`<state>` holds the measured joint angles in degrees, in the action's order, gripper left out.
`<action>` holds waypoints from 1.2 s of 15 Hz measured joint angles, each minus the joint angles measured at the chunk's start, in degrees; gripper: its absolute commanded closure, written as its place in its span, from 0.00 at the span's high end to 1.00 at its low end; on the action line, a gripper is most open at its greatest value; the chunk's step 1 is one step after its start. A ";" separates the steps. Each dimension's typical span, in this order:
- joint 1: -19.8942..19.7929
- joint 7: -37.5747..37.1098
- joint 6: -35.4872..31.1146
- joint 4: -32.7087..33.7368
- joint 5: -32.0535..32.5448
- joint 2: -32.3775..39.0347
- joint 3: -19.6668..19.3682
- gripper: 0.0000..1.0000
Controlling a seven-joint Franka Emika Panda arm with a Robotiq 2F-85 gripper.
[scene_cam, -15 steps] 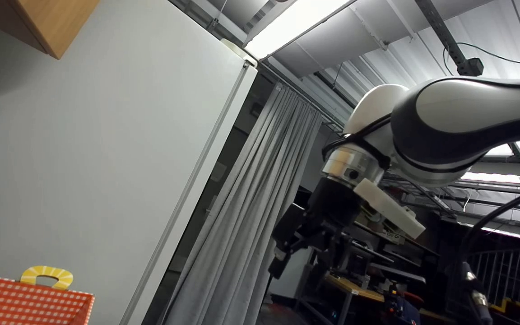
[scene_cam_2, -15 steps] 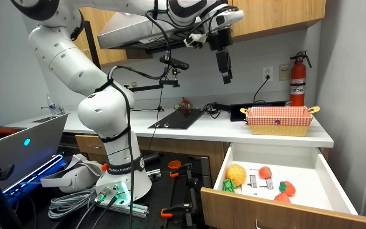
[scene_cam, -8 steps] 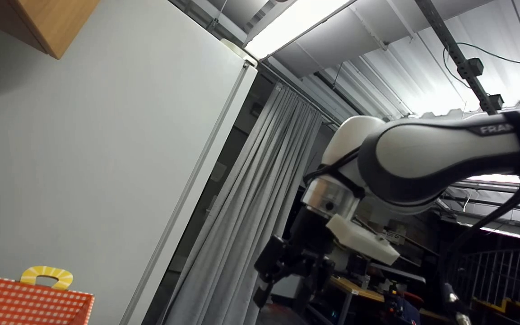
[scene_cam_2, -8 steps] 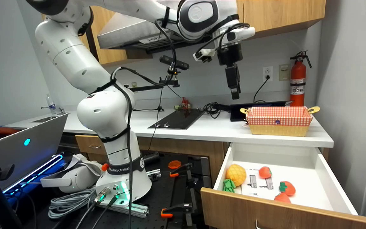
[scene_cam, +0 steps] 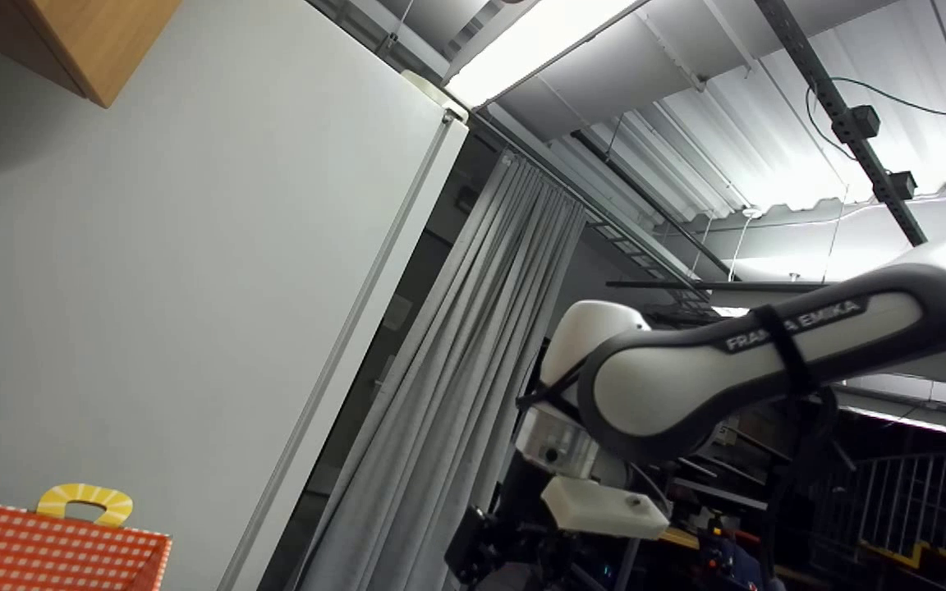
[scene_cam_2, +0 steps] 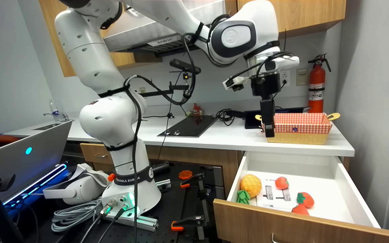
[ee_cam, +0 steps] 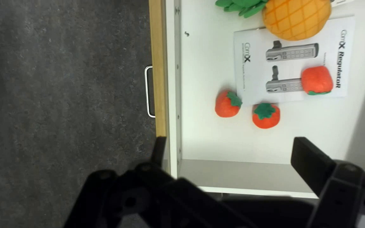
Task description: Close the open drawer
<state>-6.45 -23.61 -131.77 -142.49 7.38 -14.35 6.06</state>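
From left, a Franka Panda arm (scene_cam_2: 115,145) hangs its Robotiq gripper (scene_cam_2: 268,132), jaws parted and empty, above the wood-fronted drawer (scene_cam_2: 326,190) jutting from under the countertop (scene_cam_2: 338,140). Positioning appears underway; next, the front panel (scene_cam_2: 312,231) needs an inward push.

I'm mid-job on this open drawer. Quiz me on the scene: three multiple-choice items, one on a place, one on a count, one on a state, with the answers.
1. Where does the gingham-lined basket stand?
A) In the sink
B) On the countertop
C) On the cooktop

2. How many red toy fruits lie in the drawer?
A) Three
B) Four
C) Six

3. How is the hand?
A) Shut, holding nothing
B) Shut on the basket
C) Open

1 B: an exterior view shows it resting on the white surface.
2 A: the wrist view shows three, not counting the orange-yellow toy pineapple.
3 C: the wrist view shows its fingers wide apart, with nothing clasped between them.
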 measured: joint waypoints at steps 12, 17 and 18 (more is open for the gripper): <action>-1.04 -2.43 -3.85 13.99 8.02 26.20 -10.12 1.00; 0.93 -2.43 -3.86 21.03 8.02 36.49 -13.86 1.00; 1.34 -2.43 -3.86 22.45 8.02 38.15 -14.56 1.00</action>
<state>-5.11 -26.04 -135.64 -120.04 15.41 23.80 -8.50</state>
